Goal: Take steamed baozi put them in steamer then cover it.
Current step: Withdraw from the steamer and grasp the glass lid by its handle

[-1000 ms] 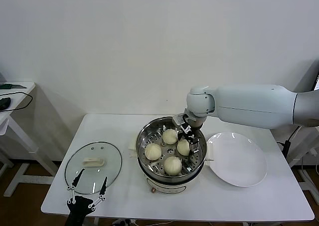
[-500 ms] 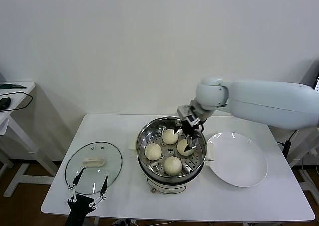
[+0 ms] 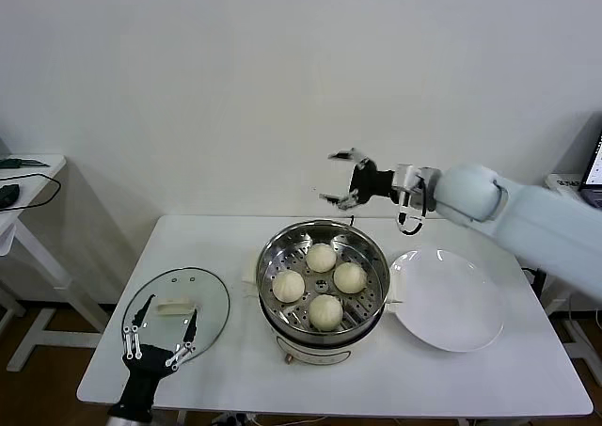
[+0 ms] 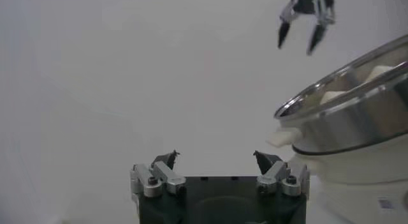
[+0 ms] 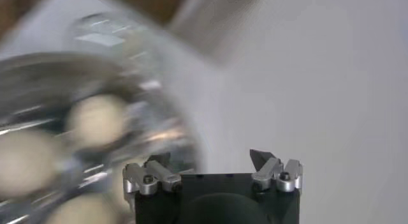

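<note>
four steamed baozi (image 3: pixel 322 257) in steamer (image 3: pixel 324 290), below empty r hand (image 3: pixel 340 177), fingers apart; l hand (image 3: pixel 160 330) spread over cover (image 3: pixel 177 303).

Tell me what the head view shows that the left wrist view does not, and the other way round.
Only the head view shows the glass cover lying on the table, the empty white plate beside the steamer, and all four baozi inside. Only the left wrist view shows the left gripper from close behind, its fingers open and holding nothing. Both show the steamer and the right gripper raised above it, open and empty.
</note>
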Motion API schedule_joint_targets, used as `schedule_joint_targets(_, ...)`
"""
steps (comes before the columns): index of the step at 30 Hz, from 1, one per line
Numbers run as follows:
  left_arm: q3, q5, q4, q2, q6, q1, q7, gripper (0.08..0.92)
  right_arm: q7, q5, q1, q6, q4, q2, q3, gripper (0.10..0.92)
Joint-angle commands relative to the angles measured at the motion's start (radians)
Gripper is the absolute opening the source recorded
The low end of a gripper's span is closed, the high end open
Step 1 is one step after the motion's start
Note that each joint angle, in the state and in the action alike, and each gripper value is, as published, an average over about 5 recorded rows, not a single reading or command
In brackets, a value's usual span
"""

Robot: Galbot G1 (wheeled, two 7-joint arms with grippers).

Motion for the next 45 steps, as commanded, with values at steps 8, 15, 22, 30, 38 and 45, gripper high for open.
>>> schedule_joint_targets(8,-0.009,0.284,0.086,0.048,0.123,-0.154,-0.157,0.823,0.354,-0.232,-1.18,0.354,-0.1,0.354,1.181,0.823)
schedule_joint_targets(15,-0.032,0.442,0.197,0.068,0.087,-0.176,-0.163,0.823,0.329,-0.248,-1.341,0.41,-0.095,0.503,1.32,0.823)
schedule_joint_targets(22,-0.054,0.671,0.332,0.087,0.107,-0.196,-0.179,0.823,0.314,-0.256,-1.407,0.433,-0.078,0.557,1.349,0.823)
schedule_joint_targets(30,-0.046,0.804,0.414,0.088,0.146,-0.227,-0.2,0.823,0.308,-0.284,-1.422,0.442,-0.078,0.589,1.346,0.823)
schedule_joint_targets(38,-0.017,0.846,0.38,0.092,0.201,-0.217,-0.179,0.823,0.308,-0.316,-1.419,0.437,-0.072,0.598,1.348,0.823)
schedule_joint_targets(45,0.007,0.844,0.415,0.08,0.215,-0.27,-0.173,0.823,0.307,-0.33,-1.423,0.437,-0.074,0.609,1.346,0.823)
